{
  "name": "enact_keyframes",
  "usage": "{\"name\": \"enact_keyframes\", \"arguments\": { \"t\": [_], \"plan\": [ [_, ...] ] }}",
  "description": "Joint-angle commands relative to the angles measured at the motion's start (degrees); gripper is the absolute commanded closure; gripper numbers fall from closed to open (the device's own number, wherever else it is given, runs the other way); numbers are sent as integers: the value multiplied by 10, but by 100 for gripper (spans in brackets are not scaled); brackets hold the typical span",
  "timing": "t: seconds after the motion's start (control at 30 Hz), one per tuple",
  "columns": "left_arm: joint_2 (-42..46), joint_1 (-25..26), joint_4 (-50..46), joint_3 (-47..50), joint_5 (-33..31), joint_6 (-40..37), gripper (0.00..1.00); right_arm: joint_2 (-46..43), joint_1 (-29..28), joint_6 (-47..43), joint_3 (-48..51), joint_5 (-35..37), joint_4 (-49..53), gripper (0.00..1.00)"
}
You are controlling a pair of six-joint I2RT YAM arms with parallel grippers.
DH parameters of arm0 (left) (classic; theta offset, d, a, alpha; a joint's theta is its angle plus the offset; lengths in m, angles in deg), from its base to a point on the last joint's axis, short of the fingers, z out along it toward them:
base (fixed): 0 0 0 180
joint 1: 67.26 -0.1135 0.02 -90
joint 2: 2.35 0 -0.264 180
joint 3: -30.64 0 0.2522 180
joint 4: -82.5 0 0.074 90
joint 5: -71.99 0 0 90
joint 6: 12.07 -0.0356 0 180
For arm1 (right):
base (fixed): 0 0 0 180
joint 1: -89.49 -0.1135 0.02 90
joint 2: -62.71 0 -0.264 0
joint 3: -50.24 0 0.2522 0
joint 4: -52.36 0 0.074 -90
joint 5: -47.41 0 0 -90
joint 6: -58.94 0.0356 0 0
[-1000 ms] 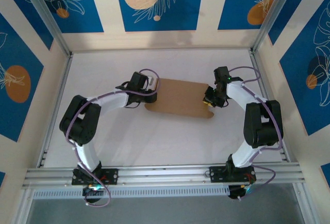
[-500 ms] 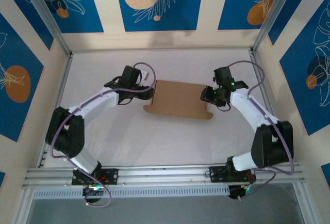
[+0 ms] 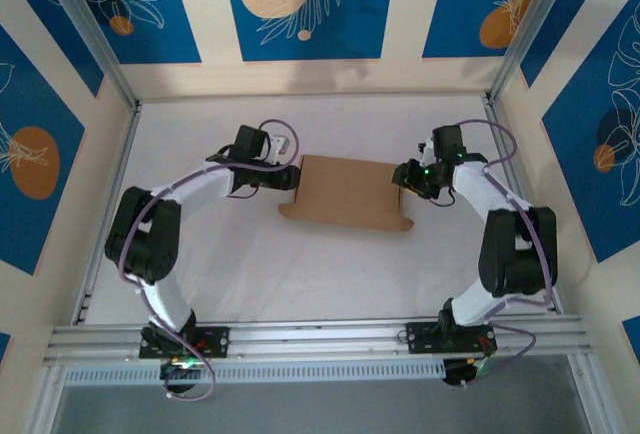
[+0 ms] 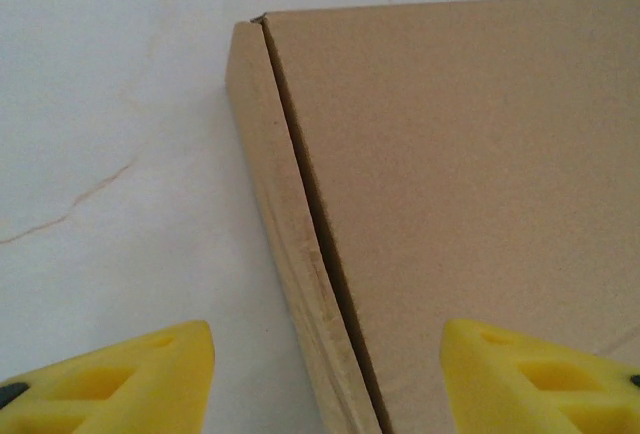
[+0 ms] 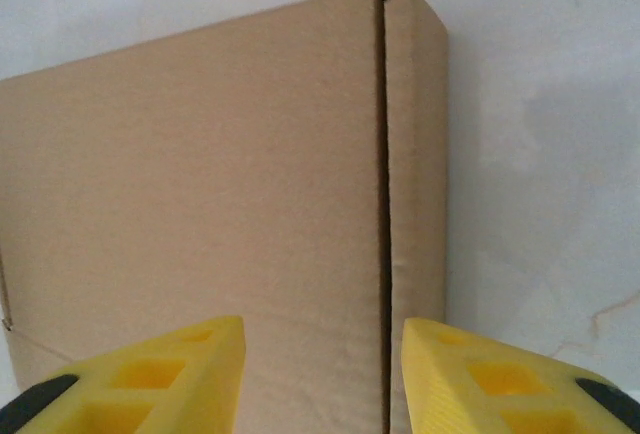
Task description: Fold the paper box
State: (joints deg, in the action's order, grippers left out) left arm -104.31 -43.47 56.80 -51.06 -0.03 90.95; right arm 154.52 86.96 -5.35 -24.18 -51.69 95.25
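The paper box (image 3: 345, 192) is plain brown cardboard, lying flat mid-table with its lid down and a flap sticking out along its near edge. My left gripper (image 3: 290, 176) stands open at the box's left end; in the left wrist view its yellow fingertips (image 4: 130, 379) straddle the left side wall (image 4: 290, 254), touching nothing. My right gripper (image 3: 403, 180) is open at the right end. Its yellow fingertips (image 5: 150, 374) sit either side of the seam between lid (image 5: 200, 184) and right side wall (image 5: 415, 174), nothing gripped.
White table surface (image 3: 300, 274) surrounds the box, with faint cracks in it (image 4: 70, 214). Metal frame posts and blue patterned walls (image 3: 300, 4) close in the back and sides. An aluminium rail (image 3: 320, 339) runs along the near edge by the arm bases.
Both grippers have opened at the box ends over the last second. The arms shifted slightly outward and back; the box lies much as it did before.
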Motion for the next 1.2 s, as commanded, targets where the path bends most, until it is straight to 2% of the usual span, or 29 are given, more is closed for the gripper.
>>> {"name": "enact_keyframes", "arguments": {
  "t": [0.0,0.2,0.43,0.53,0.7,0.93,1.17],
  "plan": [
    [-17,1,15,-25,22,3,39,23,2,-6,-15,-35,4,54],
    [-41,1,13,-29,14,2,42,33,5,-10,8,-27,-15,56],
    [-59,1,15,-15,4,6,51,51,2,-18,12,-37,-10,70],
    [-62,1,23,-7,7,12,60,56,-5,-16,14,-34,-9,73],
    [-66,5,36,-1,33,32,81,80,-40,-15,10,-36,-4,76],
    [-82,9,56,21,50,61,84,104,-78,0,8,-48,-3,76],
    [-74,14,41,53,21,85,88,110,-106,22,0,9,23,80]
  ]
}}
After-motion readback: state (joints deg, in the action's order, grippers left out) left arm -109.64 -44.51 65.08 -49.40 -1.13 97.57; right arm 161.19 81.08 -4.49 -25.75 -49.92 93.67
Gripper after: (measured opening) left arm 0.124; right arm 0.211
